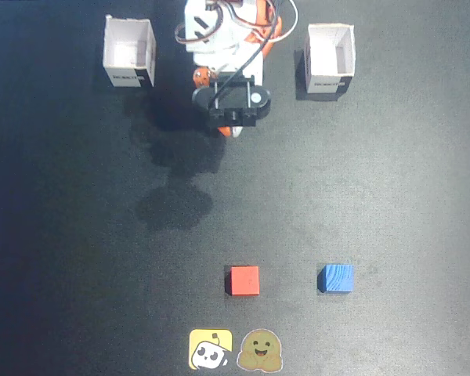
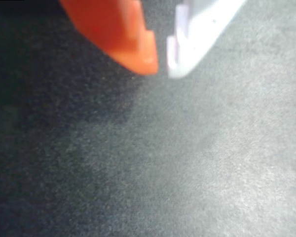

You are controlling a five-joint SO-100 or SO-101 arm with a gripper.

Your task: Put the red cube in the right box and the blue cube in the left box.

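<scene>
Covering the whole fixed view, a dark matte table [image 1: 78, 235] carries two open white boxes at the far edge, the left box [image 1: 129, 53] and the right box [image 1: 330, 60], with the arm between them. Its gripper [image 2: 162, 67] hangs empty, fingertips almost together with a thin gap. Near the front, well apart, sit the red cube [image 1: 244, 280] and, to its right, the blue cube [image 1: 337, 277], with two stickers [image 1: 236, 349] nearer still.

The fixed view looks straight down from high above, the arm's base at its top edge; the wrist view rides close behind the gripper [image 2: 163, 66], facing the dark mat [image 2: 187, 163] just beyond its fingertips. Both share that mat.
</scene>
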